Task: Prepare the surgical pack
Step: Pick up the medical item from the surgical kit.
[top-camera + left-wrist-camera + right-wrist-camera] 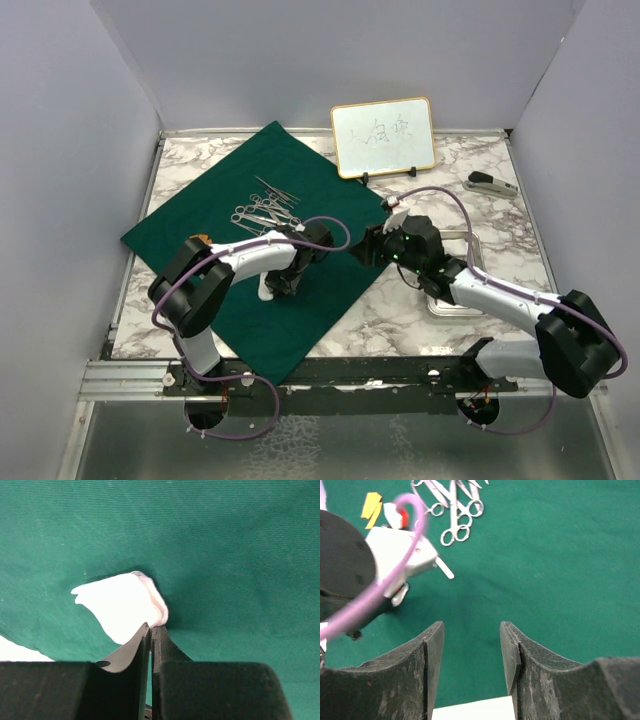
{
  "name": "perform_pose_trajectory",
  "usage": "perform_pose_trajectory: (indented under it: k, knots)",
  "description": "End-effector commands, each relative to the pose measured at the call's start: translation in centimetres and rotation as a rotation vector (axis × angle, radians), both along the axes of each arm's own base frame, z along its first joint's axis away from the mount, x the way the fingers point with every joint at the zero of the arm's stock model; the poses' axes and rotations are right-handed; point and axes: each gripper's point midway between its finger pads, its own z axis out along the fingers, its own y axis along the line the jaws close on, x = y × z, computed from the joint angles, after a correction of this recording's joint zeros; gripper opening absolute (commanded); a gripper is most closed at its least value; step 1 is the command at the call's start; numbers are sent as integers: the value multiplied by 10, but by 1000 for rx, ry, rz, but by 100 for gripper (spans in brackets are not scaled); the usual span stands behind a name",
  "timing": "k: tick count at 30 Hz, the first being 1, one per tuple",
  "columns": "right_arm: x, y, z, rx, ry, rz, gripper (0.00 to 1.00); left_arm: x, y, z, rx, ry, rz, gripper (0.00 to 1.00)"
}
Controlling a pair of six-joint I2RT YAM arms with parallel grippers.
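On marble table, dark green cloth.

Left pincer pinched closed, right pincer parted, arms angled inward

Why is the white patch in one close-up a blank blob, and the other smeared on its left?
Left wrist view: the gauze is overexposed, texture washed out, while the green cloth weave stays crisp. Right wrist view: the purple cable lies near the lens and out of focus; the instruments beyond look sharper. Top view: even light, soft shadows.
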Motion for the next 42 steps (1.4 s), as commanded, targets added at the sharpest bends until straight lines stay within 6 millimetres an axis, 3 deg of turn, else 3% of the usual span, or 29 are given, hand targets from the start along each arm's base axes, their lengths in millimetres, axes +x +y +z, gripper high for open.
perform_pose_trajectory:
  k: [1, 5, 11, 13, 19, 28, 35, 42]
  knots:
    - [3, -14, -6, 85, 90, -35, 51, 13, -1, 23, -75, -79, 41, 0]
    - [-1, -4, -17, 187, 241, 8, 55, 14, -8, 30, -160, -86, 52, 0]
    - [-18, 56, -26, 369, 532, 256, 62, 16, -9, 35, -221, -92, 66, 0]
    - [-23, 79, -40, 371, 636, 316, 64, 16, -10, 36, -230, -91, 62, 0]
    - [-29, 128, -58, 437, 879, 312, 64, 12, -10, 34, -243, -62, 48, 0]
    - [-24, 162, -91, 398, 1021, 152, 64, 6, -4, 31, -232, -53, 55, 0]
    - [-24, 186, -103, 360, 1022, 109, 62, 6, -5, 31, -238, -59, 60, 0]
    - [-30, 198, -110, 348, 1032, 119, 52, 7, -6, 33, -249, -64, 59, 0]
